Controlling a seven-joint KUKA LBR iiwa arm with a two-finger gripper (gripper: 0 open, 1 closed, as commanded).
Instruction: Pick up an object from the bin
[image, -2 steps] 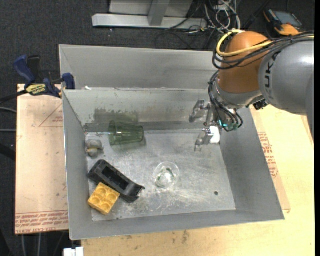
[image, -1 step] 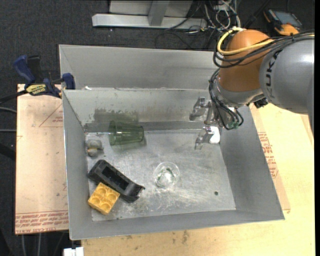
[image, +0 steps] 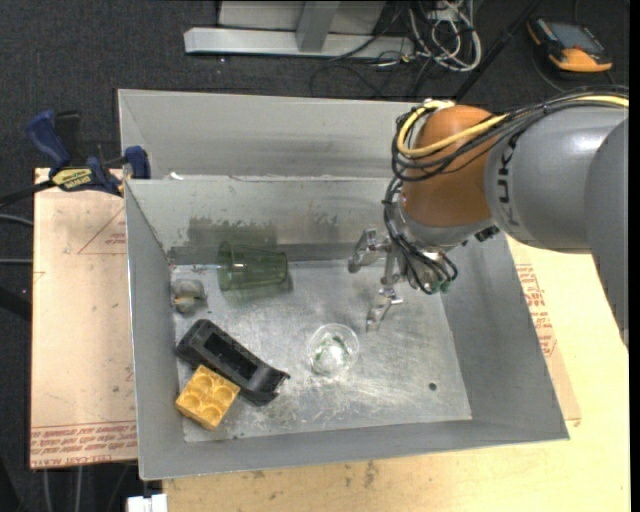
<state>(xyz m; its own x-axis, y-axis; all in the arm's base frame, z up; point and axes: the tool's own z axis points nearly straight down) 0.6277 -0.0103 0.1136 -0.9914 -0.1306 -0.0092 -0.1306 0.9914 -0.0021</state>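
Note:
My gripper (image: 372, 281) hangs over the bin floor right of the middle, its two fingers spread open with nothing between them. A clear, round glass-like cup (image: 332, 351) lies on the floor just below and left of the lower fingertip (image: 381, 306), apart from it. A green translucent jar (image: 253, 270) lies on its side against the back wall, well to the left of the upper fingertip (image: 362, 254).
At the front left lie a black oblong tray-like piece (image: 230, 362) and, touching it, a yellow block with round hollows (image: 208, 396). A small grey-brown round thing (image: 186, 292) sits by the left wall. The arm with its orange cover comes in from the right.

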